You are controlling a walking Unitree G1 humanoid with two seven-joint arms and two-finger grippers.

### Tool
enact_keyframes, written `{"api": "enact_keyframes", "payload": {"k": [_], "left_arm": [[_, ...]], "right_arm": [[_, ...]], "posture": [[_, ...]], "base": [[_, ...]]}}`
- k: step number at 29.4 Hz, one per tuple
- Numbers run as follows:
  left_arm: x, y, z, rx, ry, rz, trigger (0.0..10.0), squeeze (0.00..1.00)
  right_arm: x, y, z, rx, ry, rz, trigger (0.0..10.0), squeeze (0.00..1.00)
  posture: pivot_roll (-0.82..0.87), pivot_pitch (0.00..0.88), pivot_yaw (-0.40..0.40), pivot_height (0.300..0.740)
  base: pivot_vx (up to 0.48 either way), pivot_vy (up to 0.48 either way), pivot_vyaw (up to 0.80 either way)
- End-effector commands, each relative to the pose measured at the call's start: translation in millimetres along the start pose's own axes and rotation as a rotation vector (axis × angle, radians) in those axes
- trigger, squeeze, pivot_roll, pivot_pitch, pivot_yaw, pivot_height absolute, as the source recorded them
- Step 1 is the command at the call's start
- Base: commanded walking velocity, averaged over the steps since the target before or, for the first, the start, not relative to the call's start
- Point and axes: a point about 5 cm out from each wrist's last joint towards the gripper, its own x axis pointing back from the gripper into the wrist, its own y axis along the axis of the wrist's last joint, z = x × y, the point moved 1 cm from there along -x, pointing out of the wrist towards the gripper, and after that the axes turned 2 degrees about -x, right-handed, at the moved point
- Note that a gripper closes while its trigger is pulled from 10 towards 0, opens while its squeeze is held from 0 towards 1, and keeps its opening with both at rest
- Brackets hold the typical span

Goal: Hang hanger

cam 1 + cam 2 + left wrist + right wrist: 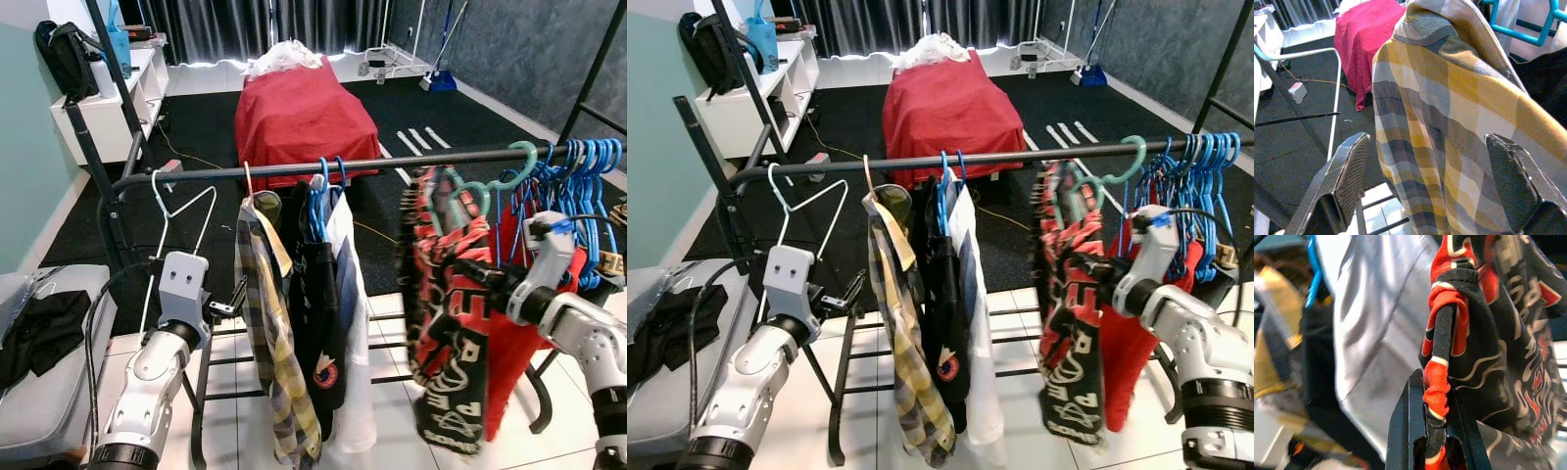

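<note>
A black rail (pixel 392 162) runs across the rack. A red-and-black patterned garment (pixel 446 294) hangs on a teal hanger (pixel 519 162) whose hook curls over the rail. My right gripper (pixel 1435 431) is shut on a rolled edge of that garment, beside the rail's right part (pixel 1087 266). My left gripper (pixel 1430 181) is open, with nothing between its fingers, just left of a yellow-grey plaid shirt (pixel 269 333) on the rail. An empty white wire hanger (pixel 181 211) hangs above my left wrist.
A black shirt and a white garment (pixel 328 294) hang on blue hangers mid-rail. Several empty blue hangers (pixel 588 162) crowd the rail's right end. A red-covered bed (pixel 299 113) stands behind. A grey seat (pixel 59 392) with black cloth is at the left.
</note>
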Motion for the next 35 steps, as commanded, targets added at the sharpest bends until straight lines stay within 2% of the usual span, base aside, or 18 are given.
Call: {"api": "enact_keyframes", "payload": {"k": [1,5,6,7,9,11,15,17,22,24,25,26,28,29,32,35], "left_arm": [[3.9,0,7.5,-0.012,0.004,0.015,10.0,0.00],[6.3,0,11.8,-0.020,0.002,0.020,10.0,0.00],[9.6,0,17.7,-0.018,0.013,0.028,10.0,0.00],[9.6,0,17.7,-0.018,0.013,0.028,10.0,0.00],[17.8,-1,31.4,-0.011,0.041,0.044,10.0,0.00],[20.9,-1,36.7,-0.007,0.052,0.049,10.0,0.00],[22.3,0,39.9,-0.010,0.056,0.054,10.0,0.00],[26.6,3,45.7,-0.022,0.062,0.058,10.0,0.00],[28.3,4,47.1,-0.026,0.063,0.058,10.0,0.00],[36.2,9,45.4,-0.028,0.063,0.052,10.0,0.00],[36.2,9,45.4,-0.028,0.063,0.052,10.0,0.00],[40.4,12,44.1,-0.030,0.062,0.048,10.0,0.00],[40.4,12,44.1,-0.030,0.062,0.048,10.0,0.00],[45.0,15,43.4,-0.030,0.063,0.045,10.0,0.00],[54.2,22,42.7,-0.025,0.065,0.043,10.0,0.00],[56.7,25,40.9,-0.021,0.062,0.042,10.0,0.00]], "right_arm": [[-5.4,17,4.5,0.041,0.026,-0.037,10.0,0.00],[-8.7,27,-2.0,0.070,-0.019,-0.060,10.0,0.00],[-10.2,37,-3.2,0.088,-0.036,-0.089,10.0,0.00],[-10.2,37,-3.2,0.088,-0.036,-0.089,10.0,0.00],[-11.7,56,-0.7,0.121,-0.040,-0.137,10.0,0.00],[-11.5,64,1.1,0.134,-0.036,-0.151,10.0,0.00],[-11.1,71,1.5,0.143,-0.034,-0.154,10.0,0.00],[-15.9,84,-1.7,0.193,-0.071,-0.120,10.0,0.00],[-19.1,88,-2.4,0.213,-0.087,-0.107,10.0,0.00],[-33.9,98,6.2,0.245,-0.087,-0.097,10.0,0.00],[-33.9,98,6.2,0.245,-0.087,-0.097,10.0,0.00],[-41.7,102,13.3,0.258,-0.075,-0.091,10.0,0.00],[-41.7,102,13.3,0.258,-0.075,-0.091,10.0,0.00],[-48.8,104,19.8,0.267,-0.063,-0.082,10.0,0.00],[-65.7,93,31.2,0.284,-0.048,-0.021,10.0,0.00],[-72.9,85,37.1,0.302,-0.019,0.018,10.0,0.00]], "posture": [[-0.08,0.059,0.068,0.740],[-0.07,0.072,0.085,0.740],[-0.06,0.085,0.105,0.740],[-0.06,0.085,0.105,0.740],[-0.06,0.104,0.129,0.740],[-0.06,0.109,0.133,0.740],[-0.06,0.117,0.134,0.740],[-0.05,0.156,0.128,0.740],[-0.04,0.159,0.126,0.740],[-0.02,0.187,0.107,0.740],[-0.02,0.187,0.107,0.740],[-0.01,0.206,0.094,0.740],[-0.01,0.206,0.094,0.740],[0.00,0.226,0.088,0.740],[0.02,0.269,0.075,0.740],[0.02,0.281,0.071,0.740]], "base": [[0.000,0.000,0.00],[0.000,0.000,0.00],[0.000,0.000,0.00],[0.000,0.000,0.00],[0.000,0.000,0.00],[0.000,0.000,0.00],[0.000,0.000,0.00],[0.000,0.000,0.00],[0.000,0.000,0.00],[0.000,0.000,0.00],[0.000,0.000,0.00],[0.000,0.000,0.00],[0.000,0.000,0.00],[0.000,0.000,0.00],[0.000,0.000,0.00],[0.000,0.000,0.00]]}}
